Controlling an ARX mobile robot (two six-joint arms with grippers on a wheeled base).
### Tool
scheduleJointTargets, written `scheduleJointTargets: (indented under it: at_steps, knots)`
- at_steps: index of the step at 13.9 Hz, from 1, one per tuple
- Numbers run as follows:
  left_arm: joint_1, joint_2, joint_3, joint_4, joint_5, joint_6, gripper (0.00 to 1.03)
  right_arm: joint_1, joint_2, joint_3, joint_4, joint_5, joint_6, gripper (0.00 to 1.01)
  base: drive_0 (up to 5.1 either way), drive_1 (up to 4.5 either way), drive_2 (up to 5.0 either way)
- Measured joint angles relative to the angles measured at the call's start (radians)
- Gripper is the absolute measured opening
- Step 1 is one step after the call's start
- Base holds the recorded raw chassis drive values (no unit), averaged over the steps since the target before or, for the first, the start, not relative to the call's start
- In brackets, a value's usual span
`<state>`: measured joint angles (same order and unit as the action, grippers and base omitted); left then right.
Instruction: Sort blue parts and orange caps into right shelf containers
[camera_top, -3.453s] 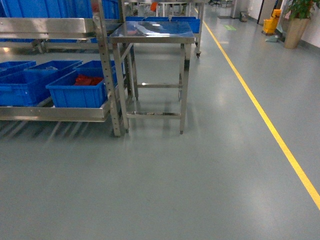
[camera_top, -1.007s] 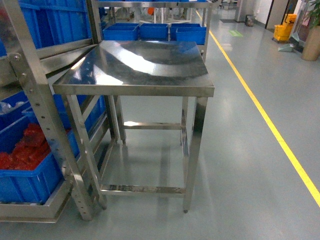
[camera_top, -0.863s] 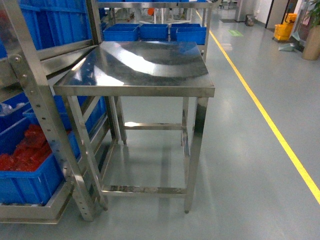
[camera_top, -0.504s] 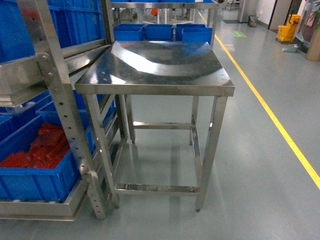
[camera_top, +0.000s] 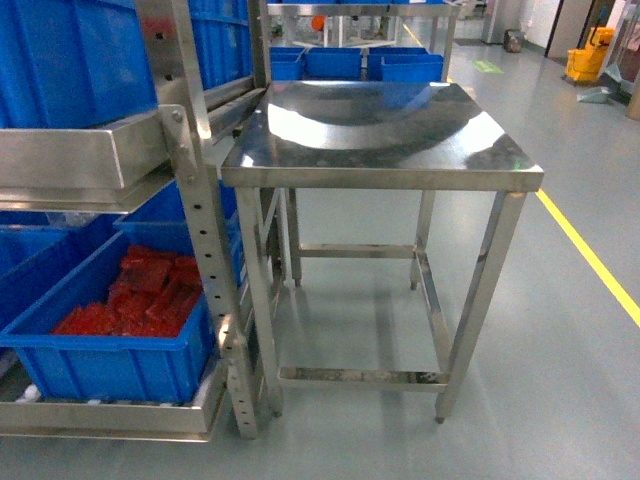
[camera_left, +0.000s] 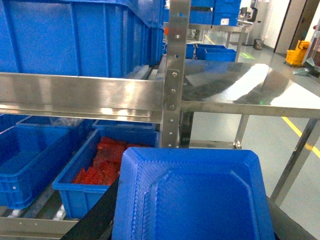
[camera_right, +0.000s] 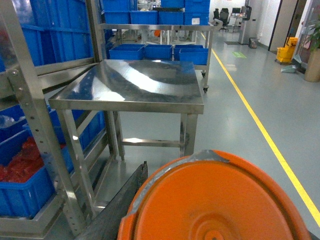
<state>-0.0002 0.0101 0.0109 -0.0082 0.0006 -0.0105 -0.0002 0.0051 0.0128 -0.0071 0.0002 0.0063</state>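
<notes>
I see the table (camera_top: 380, 130) ahead, right of the shelf (camera_top: 100, 160). A crate (camera_top: 110, 350) sits on the shelf's bottom level, more crates (camera_top: 360, 62) behind the table.

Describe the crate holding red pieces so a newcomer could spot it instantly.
Find the stainless steel table; left of it stands a perforated steel shelf rack. On its bottom level, nearest the table, sits an open blue plastic crate. Only it shows red pieces inside.

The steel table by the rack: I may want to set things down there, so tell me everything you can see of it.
The steel table looks like polished stainless steel, its square top mirror-bright and reflecting the blue crates behind it. Nothing rests on the top. Four square legs stand upright on the grey floor, joined by low crossbars. Its left edge sits tight against the shelf rack's perforated upright; actual contact is unclear.
</notes>
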Motion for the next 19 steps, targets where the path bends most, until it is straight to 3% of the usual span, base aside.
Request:
scheduleJointTargets:
  at_steps: [1, 19]
  knots:
    - [0.000, 0.000, 0.000, 0.003, -0.001, 0.000, 0.41, 0.000, 0.000, 0.000, 0.000, 0.000, 0.000, 0.42, 0.0, 4.32, -4.3]
    - [0.000, 0.000, 0.000, 0.002, -0.001, 0.000, 0.41, 0.000, 0.000, 0.000, 0.000, 0.000, 0.000, 0.42, -5.1, 2.39, 2.4]
